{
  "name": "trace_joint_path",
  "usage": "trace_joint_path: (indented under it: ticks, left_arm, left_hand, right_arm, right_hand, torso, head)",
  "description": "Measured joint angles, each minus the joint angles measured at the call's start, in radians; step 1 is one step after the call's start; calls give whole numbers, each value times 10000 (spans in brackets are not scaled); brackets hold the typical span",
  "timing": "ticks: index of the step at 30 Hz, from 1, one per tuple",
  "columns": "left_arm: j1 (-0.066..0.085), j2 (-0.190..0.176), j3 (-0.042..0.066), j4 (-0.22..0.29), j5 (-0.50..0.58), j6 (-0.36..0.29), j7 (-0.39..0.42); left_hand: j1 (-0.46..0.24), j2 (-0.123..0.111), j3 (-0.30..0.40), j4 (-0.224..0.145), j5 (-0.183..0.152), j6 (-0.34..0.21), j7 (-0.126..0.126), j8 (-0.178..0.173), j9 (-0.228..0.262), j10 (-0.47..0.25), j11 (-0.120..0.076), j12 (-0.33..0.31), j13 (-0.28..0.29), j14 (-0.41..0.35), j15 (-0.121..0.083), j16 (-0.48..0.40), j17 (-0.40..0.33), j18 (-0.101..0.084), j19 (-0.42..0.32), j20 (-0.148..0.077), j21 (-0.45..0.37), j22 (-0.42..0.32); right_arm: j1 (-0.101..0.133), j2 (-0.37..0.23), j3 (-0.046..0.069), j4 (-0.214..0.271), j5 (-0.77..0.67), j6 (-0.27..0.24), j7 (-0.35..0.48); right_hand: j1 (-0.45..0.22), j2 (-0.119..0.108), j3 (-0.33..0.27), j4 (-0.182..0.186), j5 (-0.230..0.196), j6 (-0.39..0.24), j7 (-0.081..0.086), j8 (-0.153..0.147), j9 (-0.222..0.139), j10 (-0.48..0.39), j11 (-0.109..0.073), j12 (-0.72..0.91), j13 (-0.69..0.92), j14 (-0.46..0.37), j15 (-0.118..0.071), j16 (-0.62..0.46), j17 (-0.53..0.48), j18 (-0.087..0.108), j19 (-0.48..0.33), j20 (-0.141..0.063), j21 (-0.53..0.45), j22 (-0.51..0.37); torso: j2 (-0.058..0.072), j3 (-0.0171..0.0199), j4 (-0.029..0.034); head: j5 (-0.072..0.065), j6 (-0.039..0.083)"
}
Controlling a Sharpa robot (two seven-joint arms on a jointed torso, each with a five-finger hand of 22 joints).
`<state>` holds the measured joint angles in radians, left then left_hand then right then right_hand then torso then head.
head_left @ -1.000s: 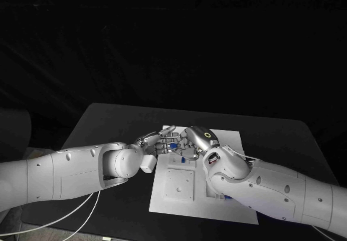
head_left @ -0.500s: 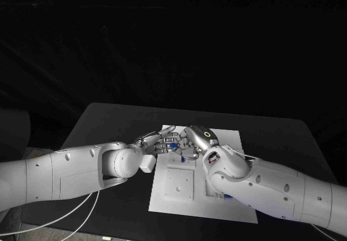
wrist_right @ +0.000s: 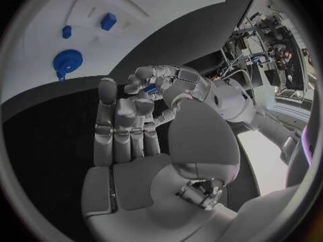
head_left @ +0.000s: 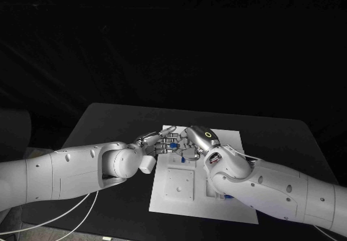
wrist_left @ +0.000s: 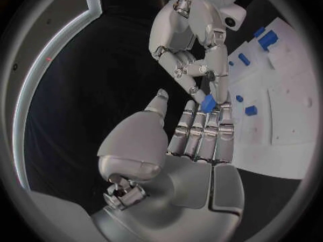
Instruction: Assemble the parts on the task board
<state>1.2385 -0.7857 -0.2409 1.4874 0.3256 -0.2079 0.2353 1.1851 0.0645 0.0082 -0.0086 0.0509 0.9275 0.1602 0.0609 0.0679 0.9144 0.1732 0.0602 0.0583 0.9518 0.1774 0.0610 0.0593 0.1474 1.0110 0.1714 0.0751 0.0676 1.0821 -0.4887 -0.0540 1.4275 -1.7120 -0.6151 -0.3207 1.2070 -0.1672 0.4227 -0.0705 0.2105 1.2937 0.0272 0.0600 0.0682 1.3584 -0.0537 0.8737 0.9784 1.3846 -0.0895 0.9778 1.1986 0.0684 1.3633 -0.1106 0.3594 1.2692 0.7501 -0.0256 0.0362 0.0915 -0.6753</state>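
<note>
Both hands meet just above the far left part of the white task board (head_left: 189, 203). A small blue part (head_left: 173, 145) sits between their fingertips. In the left wrist view the right hand (wrist_left: 191, 35) pinches the blue part (wrist_left: 207, 102) from above, while the left hand's fingertips (wrist_left: 194, 108) touch it from below. In the right wrist view the left hand (wrist_right: 171, 83) holds its fingers part open beside the blue part (wrist_right: 151, 89), in front of the right hand (wrist_right: 128, 129). In the head view the left hand (head_left: 153, 142) and right hand (head_left: 194, 142) hide most of the part.
More blue parts lie on the board (wrist_left: 289, 91): a block (wrist_left: 268, 37), a smaller one (wrist_left: 250, 110), and a gear (wrist_right: 65, 63) beside another block (wrist_right: 107, 20). A square recessed plate (head_left: 178, 185) occupies the board's near half. A white cable (head_left: 65, 213) runs under the left arm.
</note>
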Motion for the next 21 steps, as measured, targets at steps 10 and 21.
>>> trace_joint_path:
  ticks: [10, 21]
  left_arm:
    - [1, -38, 0, -130, -722, -67, -236]
    - [18, -311, 1, -539, -2162, 4, -763]
  left_hand:
    - [-311, -617, 491, 568, 0, 67, 77, 0, 0, 217, 67, 0, 0, -9, 7, 0, 0, 1, -36, 36, 0, 0]
    - [-700, -2189, 1369, 2829, 0, 319, -12, 86, 41, 1744, -367, 163, 14, 2404, -666, 479, 137, -91, 1198, -578, 651, 187]
  right_arm:
    - [0, -112, 0, 100, 78, -178, 192]
    - [0, -447, 2, 266, 202, -225, 370]
  right_hand:
    - [0, -1, -1, 0, 6, 27, -30, -8, 11, 1, 1, 39, 34, 0, 0, 0, 19, 1, 0, 0, 2, 38]
    - [-1, -3, -2, 0, 6, 25, -30, 8, 12, 71, 0, 39, 54, 30, -29, 0, 26, 0, -1, 0, 64, 85]
  torso:
    - [-1, 0, -1]
    - [-10, 1, -17]
  head:
    - [-9, 14]
    - [-13, 14]
